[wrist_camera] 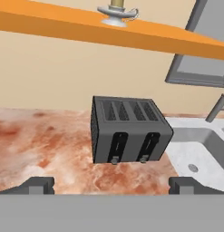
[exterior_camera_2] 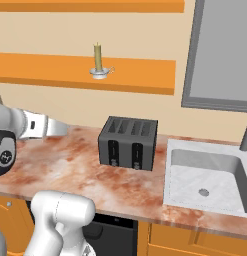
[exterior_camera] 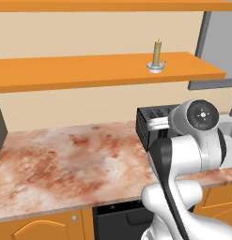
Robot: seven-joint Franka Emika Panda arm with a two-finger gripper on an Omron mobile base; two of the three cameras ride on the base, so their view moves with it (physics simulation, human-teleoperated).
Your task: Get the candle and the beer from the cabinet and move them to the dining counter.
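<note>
Left base view: candle [exterior_camera: 157, 53] upright in a small whitish dish, on the lower board of the cabinet [exterior_camera: 89, 70], near that board's right end. Below the candle and slightly to its left, a dark toaster [exterior_camera: 152, 125] on the marble tabletop [exterior_camera: 65, 164], partly hidden behind the white arm. Grey window frame [exterior_camera: 206, 47] right of the candle, past the board's end.

Right base view: candle [exterior_camera_2: 98, 57] standing on the cabinet board [exterior_camera_2: 140, 75], well above the toaster [exterior_camera_2: 128, 142] and a little to its left. Toaster on the tabletop [exterior_camera_2: 70, 165], four slots on top, two levers on the near face. Just right of the toaster, a pale sink [exterior_camera_2: 205, 180] sunk in the tabletop. Window [exterior_camera_2: 222, 55] above the sink, right of the candle.

Hand view: jaws spread wide apart, nothing between them, gripper [wrist_camera: 111, 185] low in front of the toaster [wrist_camera: 129, 129], dark fingertips [wrist_camera: 38, 185] far apart at either side. Candle's dish [wrist_camera: 117, 16] on the board's [wrist_camera: 63, 27] edge, above the toaster and slightly left. Sink [wrist_camera: 199, 154] right of the toaster, a grey tap [wrist_camera: 216, 108] rising behind it.
</note>
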